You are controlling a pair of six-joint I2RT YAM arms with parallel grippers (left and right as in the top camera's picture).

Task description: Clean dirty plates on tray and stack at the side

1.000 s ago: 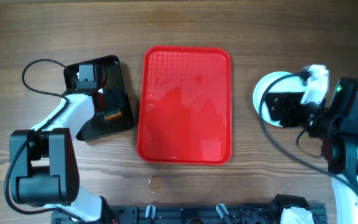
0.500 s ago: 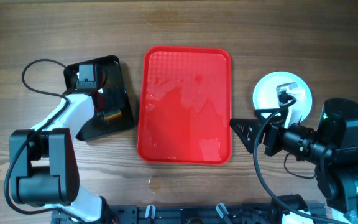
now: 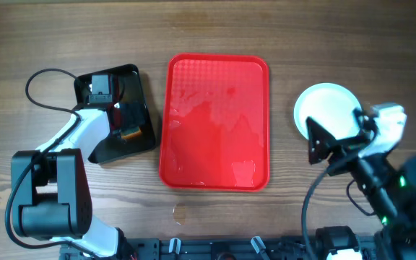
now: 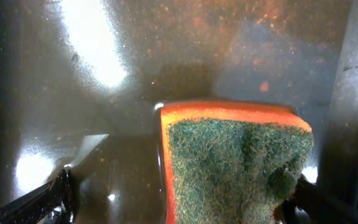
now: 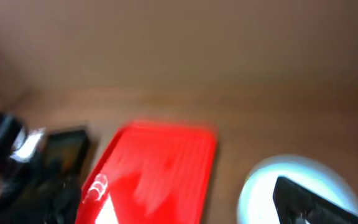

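The red tray (image 3: 217,123) lies mid-table with no plates on it, only wet shiny patches; it shows blurred in the right wrist view (image 5: 160,162). The pale plates (image 3: 326,105) sit stacked on the table right of the tray and also show in the right wrist view (image 5: 260,186); I cannot tell how many there are. My right gripper (image 3: 322,141) hovers over the stack's front edge, open and empty; two dark fingers show. My left gripper (image 4: 182,202) is open over the black tray (image 3: 118,112), with a green-and-orange sponge (image 4: 238,162) between its fingers, against the right one.
The small black glossy tray (image 4: 135,56) lies left of the red tray, wet and speckled with orange bits. A black cable (image 3: 38,90) loops on the table at the far left. A dark rail (image 3: 230,249) runs along the front edge.
My right arm rose higher above the plate stack and turned; its gripper now hangs over the stack's front edge. The left arm and sponge have not moved.
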